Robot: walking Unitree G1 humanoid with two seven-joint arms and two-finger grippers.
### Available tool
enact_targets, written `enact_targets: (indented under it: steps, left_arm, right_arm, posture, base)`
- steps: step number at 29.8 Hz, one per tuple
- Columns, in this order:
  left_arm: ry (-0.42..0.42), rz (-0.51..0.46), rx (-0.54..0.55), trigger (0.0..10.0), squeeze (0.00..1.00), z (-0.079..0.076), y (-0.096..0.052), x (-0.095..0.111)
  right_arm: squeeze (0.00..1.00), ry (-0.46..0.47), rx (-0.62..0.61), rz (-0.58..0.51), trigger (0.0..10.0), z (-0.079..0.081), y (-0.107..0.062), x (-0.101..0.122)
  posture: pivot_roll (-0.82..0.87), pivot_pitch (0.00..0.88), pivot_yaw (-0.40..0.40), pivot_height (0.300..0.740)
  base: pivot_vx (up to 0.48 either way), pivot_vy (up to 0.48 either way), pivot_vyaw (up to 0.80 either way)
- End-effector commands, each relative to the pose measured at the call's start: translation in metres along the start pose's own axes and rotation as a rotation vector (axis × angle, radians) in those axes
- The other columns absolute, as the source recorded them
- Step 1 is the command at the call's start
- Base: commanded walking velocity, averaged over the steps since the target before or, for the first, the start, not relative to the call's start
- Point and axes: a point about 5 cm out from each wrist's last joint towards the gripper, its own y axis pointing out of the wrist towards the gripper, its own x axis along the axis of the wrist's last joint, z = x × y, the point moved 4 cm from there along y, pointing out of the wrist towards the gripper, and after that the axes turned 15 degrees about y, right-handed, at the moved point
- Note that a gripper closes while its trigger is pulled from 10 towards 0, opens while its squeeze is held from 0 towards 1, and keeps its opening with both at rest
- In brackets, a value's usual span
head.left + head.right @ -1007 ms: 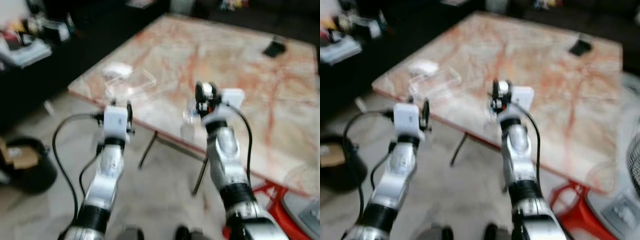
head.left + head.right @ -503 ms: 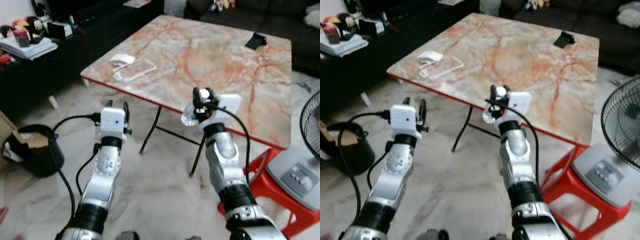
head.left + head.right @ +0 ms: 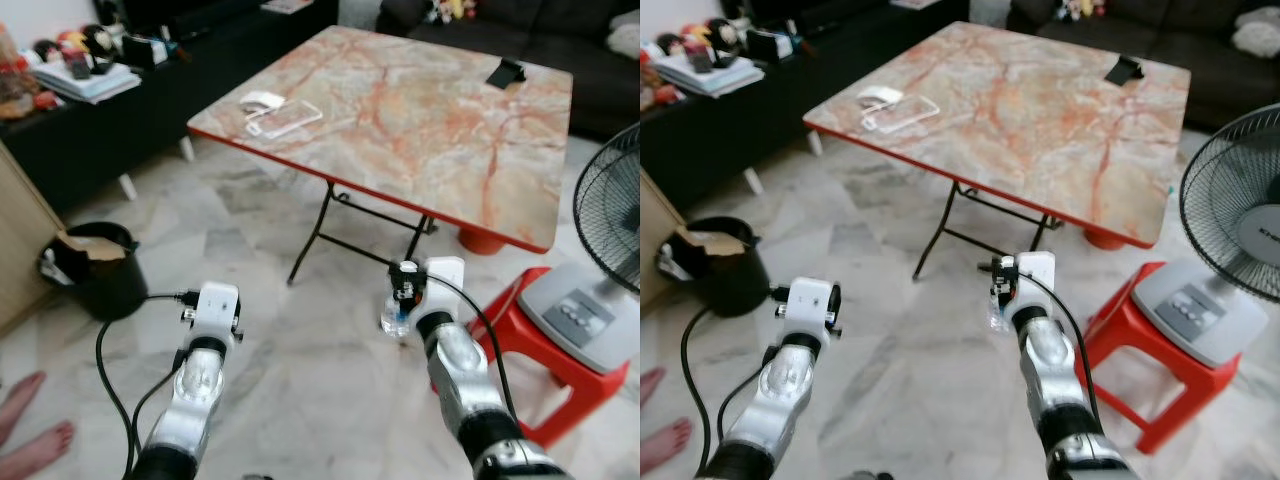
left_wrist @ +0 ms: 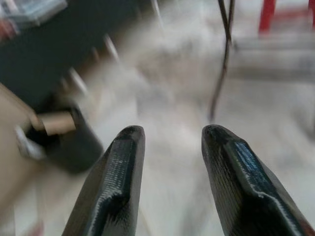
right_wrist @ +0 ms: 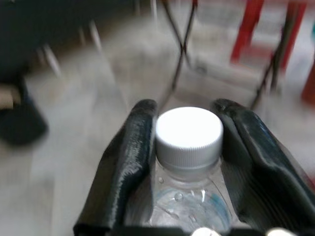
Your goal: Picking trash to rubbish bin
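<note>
You are backing away from the marble table [image 3: 440,110] and turning toward the black rubbish bin [image 3: 95,285], now in fuller view on the left, so I judge you are carrying the trash across. Your right gripper [image 5: 189,142] is clamping one clear plastic bottle [image 5: 189,196] at its neck; your left gripper [image 4: 170,162] is hanging spread and empty. I am counting one bottle, one bin, two items lying on the table's left corner
</note>
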Motion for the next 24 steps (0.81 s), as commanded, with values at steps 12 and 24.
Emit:
enact_targets:
  steps: [12,24]
  left_arm:
    - [0.022,0.557,-0.181,10.0,0.00,-0.033,-0.090,-0.145]
    - [-0.044,0.691,-0.198,10.0,0.00,-0.051,-0.124,-0.167]
  right_arm:
    - [0.00,0.008,-0.281,0.475,10.0,-0.072,-0.084,-0.125]
    - [0.00,0.011,-0.374,0.479,10.0,-0.092,-0.099,-0.129]
  posture:
    - [0.04,0.124,-0.051,0.740]
    - [0.03,0.110,-0.074,0.740]
  base:
    - [0.000,0.000,0.00]
    - [0.000,0.000,0.20]
